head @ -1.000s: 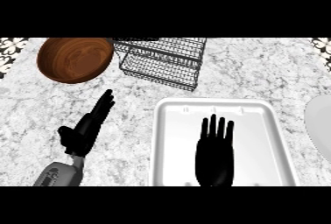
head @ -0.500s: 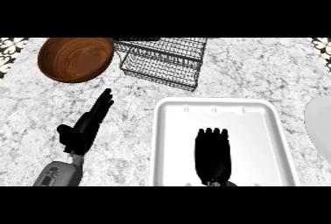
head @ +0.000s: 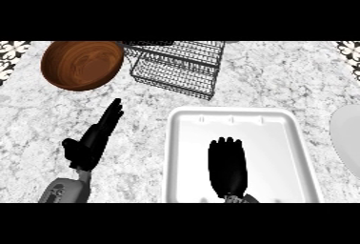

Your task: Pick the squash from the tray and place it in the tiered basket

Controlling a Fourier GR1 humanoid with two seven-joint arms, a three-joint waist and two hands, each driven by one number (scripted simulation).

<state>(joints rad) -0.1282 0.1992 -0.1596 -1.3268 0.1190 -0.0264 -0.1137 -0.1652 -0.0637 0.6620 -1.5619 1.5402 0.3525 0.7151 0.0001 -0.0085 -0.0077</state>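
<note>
The marble worktop (head: 42, 119) fills the view. On its right half, reaching the near edge, lies a white tray (head: 184, 157). At the far edge, near the middle, stands the tiered basket (head: 175, 64) of black wire, and a brown wooden bowl (head: 81, 64) sits just beside it toward the far left corner. A pale plate (head: 348, 138) shows only partly at the right edge.

The right hand (head: 226, 167) is over the near half of the tray, palm down, with the fingers bent down toward the tray floor and close together. I cannot tell if they hold something. The left hand (head: 95, 138) rests on the left part of the worktop, beside the tray, with straight fingers that point to the far edge.

The squash is not visible anywhere. The bare part of the tray shows no vegetable, so I judge that it is under the right hand, hidden by the palm and fingers. If so, its long axis cannot be read from here.

The right hand is the nearer one to the tray, and it is the natural hand for this job. From it the basket lies toward the far edge and a little to the left, well apart, so the coming move would go forward and leftward over the far rim of the tray.
</note>
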